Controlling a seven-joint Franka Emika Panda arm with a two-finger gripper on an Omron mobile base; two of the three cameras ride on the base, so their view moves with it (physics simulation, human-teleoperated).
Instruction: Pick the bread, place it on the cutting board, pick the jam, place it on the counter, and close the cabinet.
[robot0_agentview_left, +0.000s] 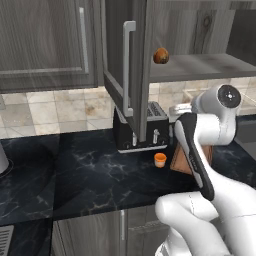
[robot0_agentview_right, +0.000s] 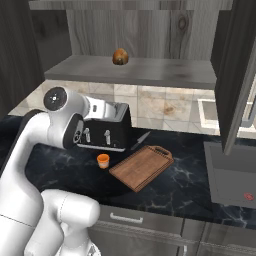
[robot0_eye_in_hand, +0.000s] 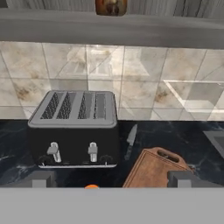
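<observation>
The bread sits alone on the open cabinet shelf, up above the toaster. The jam already stands on the counter, just in front of the toaster and a little left of the cutting board, which lies bare and angled beside a knife. So the jar appears to be dealt with, while the bread has yet to be fetched and the doors are not shut.

In the hand view the gripper looks across the toaster toward the tiled back wall, its two fingertips standing wide apart with nothing between them. The bread shows at the very top edge of that view, so the hand is well below and short of the shelf.

The risks lie in the reach upward. The left cabinet door hangs open over the toaster, and the right door swings out on the far side; an arm rising carelessly could strike a door edge or the shelf's front lip. The bread is round and probably rolls easily, so a clumsy nudge from one finger could push it deeper into the cabinet or off the shelf onto the toaster. On the way back down, a low sweep could knock over the jam.
</observation>
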